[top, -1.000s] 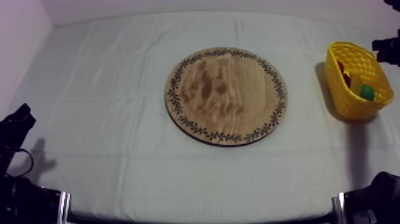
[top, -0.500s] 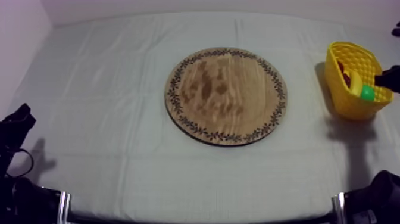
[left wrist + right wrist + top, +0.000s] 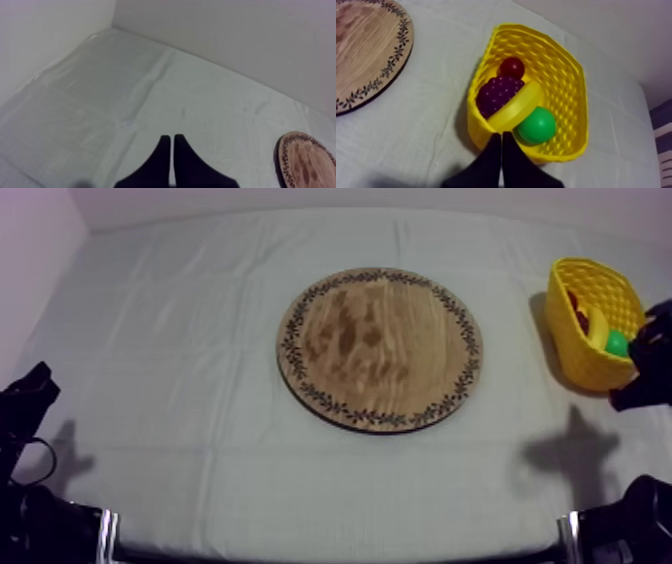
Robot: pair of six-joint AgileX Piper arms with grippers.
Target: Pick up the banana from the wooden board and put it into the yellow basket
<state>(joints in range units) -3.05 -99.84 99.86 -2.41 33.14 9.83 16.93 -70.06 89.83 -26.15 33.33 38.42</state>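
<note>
- Worktop: the board sits at its middle, bare, with no fruit on it.
- Basket at the right edge, so the right arm is much the nearer.
- Banana already in the basket, propped on the grapes, long axis slanting across, just ahead of the right claw.
- Right claw closed on nothing, at the basket's near rim — left claw closed too, empty, over the near left corner.
</note>
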